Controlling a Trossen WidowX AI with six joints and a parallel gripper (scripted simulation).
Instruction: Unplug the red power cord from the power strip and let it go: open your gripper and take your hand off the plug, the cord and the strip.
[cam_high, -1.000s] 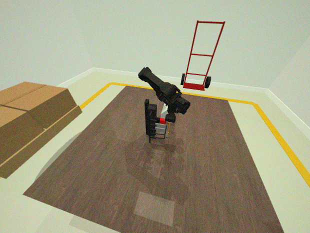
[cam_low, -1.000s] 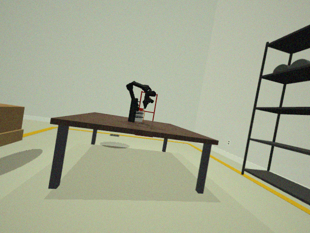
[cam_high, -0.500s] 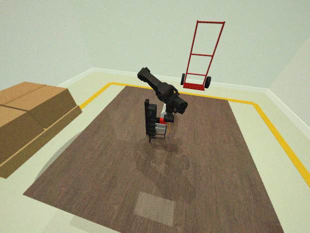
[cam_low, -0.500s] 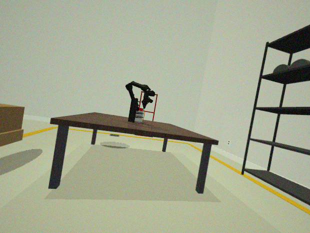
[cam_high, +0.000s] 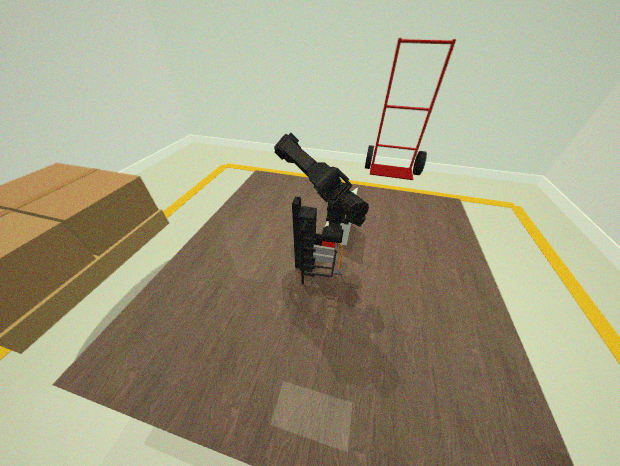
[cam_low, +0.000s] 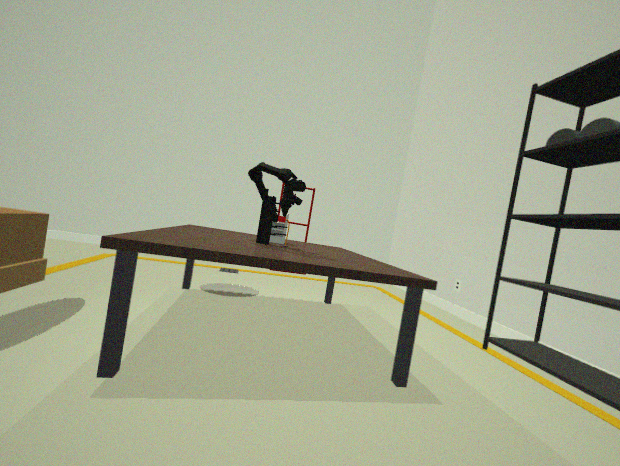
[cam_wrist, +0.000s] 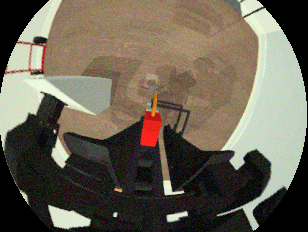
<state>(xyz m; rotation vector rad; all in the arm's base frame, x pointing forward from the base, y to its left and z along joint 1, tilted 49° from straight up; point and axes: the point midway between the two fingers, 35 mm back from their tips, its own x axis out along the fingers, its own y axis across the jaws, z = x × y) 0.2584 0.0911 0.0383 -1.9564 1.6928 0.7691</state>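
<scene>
The power strip (cam_high: 296, 233) (cam_low: 263, 227) looks like a black upright bar. The red plug (cam_high: 328, 244) (cam_low: 281, 218) (cam_wrist: 151, 132) is at its side, above grey-white blocks (cam_high: 323, 254) (cam_low: 278, 235). Its join with the strip is not clear. An orange cord (cam_high: 341, 258) (cam_wrist: 154, 102) hangs down from the plug's outer end. My gripper (cam_high: 330, 236) (cam_low: 284, 214) (cam_wrist: 152, 126) points down at the plug and is partly open. In the wrist view its fingertips stand on either side of the red plug, with small gaps; their depth relative to it is unclear.
Thin black wire loops (cam_high: 334, 265) (cam_wrist: 186, 117) stick out low beside the strip. A grey-white panel (cam_high: 345, 234) (cam_wrist: 95, 92) stands close by, behind the gripper in the top view. All stand on the brown table (cam_high: 426, 325) (cam_low: 200, 240). A red hand truck (cam_high: 391, 171) is beyond the table.
</scene>
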